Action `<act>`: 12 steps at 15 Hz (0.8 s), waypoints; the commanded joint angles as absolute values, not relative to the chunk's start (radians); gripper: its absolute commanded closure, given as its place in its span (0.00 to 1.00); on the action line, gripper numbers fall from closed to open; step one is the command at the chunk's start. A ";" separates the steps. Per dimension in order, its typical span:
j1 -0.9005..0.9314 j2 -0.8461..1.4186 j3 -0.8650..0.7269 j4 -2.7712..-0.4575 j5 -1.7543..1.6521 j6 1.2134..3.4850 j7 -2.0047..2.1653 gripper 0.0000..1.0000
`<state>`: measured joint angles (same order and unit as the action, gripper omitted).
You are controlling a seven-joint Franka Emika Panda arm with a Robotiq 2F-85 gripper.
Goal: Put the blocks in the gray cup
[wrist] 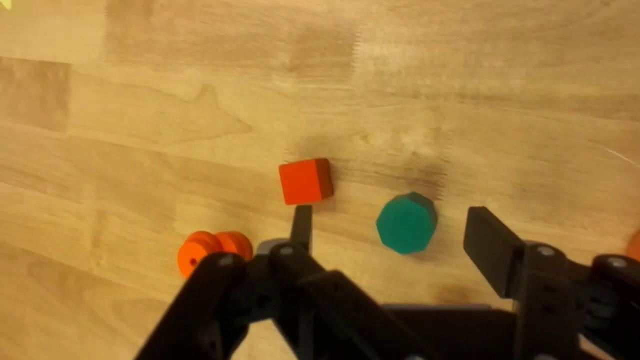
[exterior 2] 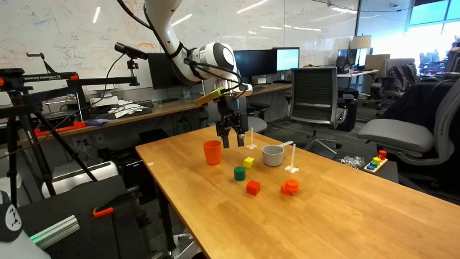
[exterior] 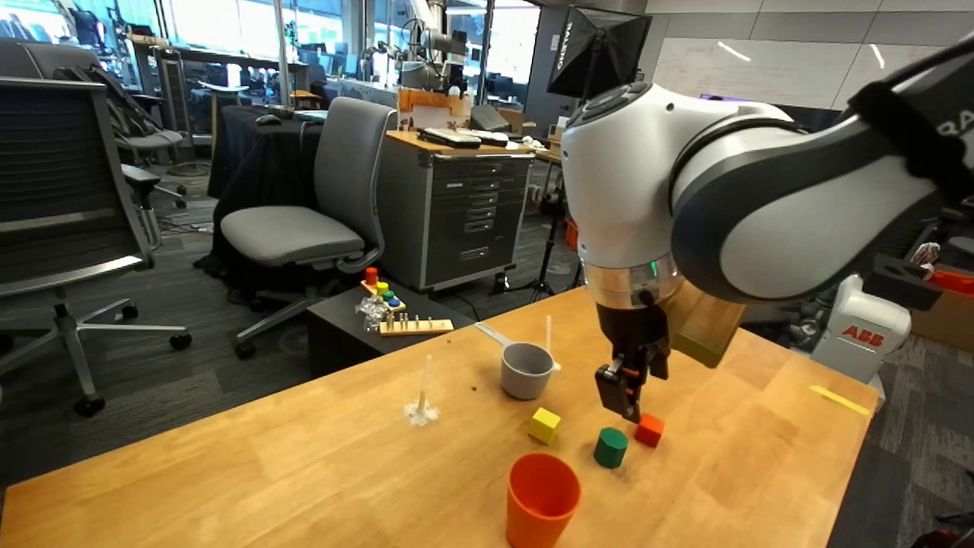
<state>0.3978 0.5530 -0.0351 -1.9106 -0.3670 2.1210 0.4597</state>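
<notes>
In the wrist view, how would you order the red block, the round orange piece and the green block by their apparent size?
Largest to smallest:
1. Green block
2. Red block
Unsure: the round orange piece, because part of it is hidden.

Both exterior views look aslant down across the table (exterior: 266,472), facing either a cabinet (exterior: 483,221) or a whiteboard (exterior 2: 262,19). The slightly soft wrist view looks from close, probably almost straight down, sharing the red block (wrist: 300,182) and green block (wrist: 406,225).
</notes>
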 commanded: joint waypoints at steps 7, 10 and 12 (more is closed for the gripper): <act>0.300 0.582 -0.022 -1.986 -0.452 2.328 0.353 0.00; 0.273 0.625 -0.003 -1.962 -0.417 2.409 0.279 0.00; 0.260 0.660 0.007 -1.941 -0.391 2.444 0.236 0.00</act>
<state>0.2936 0.6144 -0.0221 -1.9832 -0.4337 2.3981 0.3169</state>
